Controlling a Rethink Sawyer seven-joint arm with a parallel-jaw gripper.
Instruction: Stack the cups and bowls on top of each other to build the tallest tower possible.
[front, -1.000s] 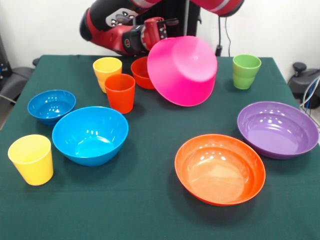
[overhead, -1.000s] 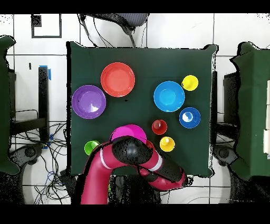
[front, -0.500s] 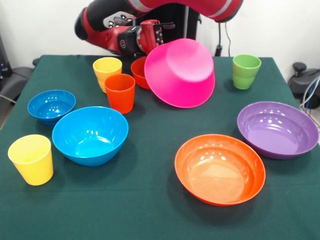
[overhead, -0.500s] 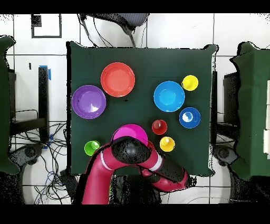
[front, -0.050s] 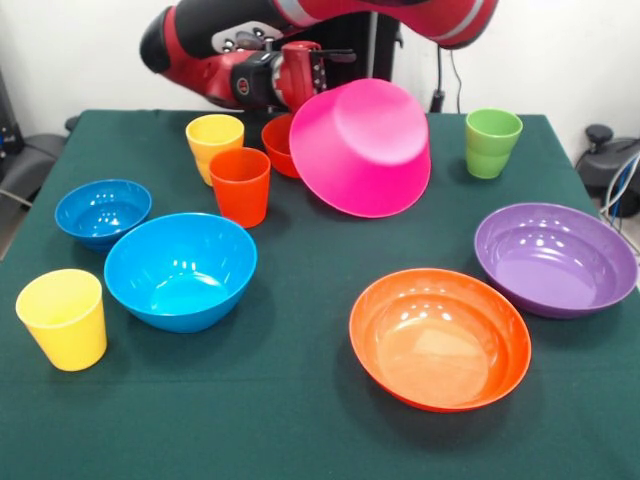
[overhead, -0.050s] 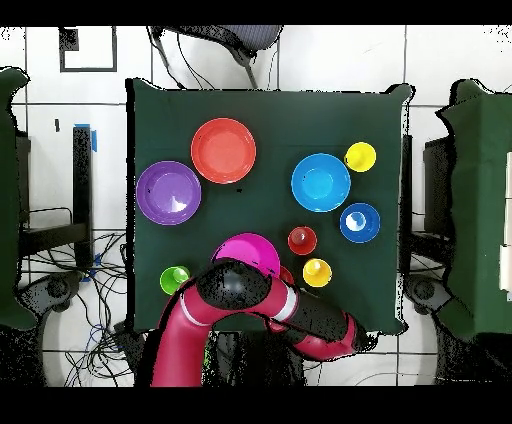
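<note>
The large pink bowl (front, -0.050s: 365, 145) hangs tilted above the table's far middle with its bottom turned toward the front camera. My gripper (front, -0.050s: 308, 85) is shut on its upper left rim. Just behind and below its left side sits the small orange bowl (front, -0.050s: 278, 145), partly hidden. A yellow cup (front, -0.050s: 213, 140) and an orange-red cup (front, -0.050s: 240, 187) stand left of it. The medium blue bowl (front, -0.050s: 180, 268), the small blue bowl (front, -0.050s: 102, 212) and another yellow cup (front, -0.050s: 62, 318) are at the near left. From overhead, the arm covers the gripper and part of the pink bowl (overhead, -0.050s: 247, 250).
A green cup (front, -0.050s: 492, 143) stands at the far right. The wide purple bowl (front, -0.050s: 555, 258) and the wide orange bowl (front, -0.050s: 440, 338) lie at the near right. All sit on the dark green table (front, -0.050s: 300, 420). Chairs and cables surround the table.
The pink bowl has sunk a little and turned further bottom-up, and the arm's elbow has swung left in the front view. Everything on the table has stayed put.
</note>
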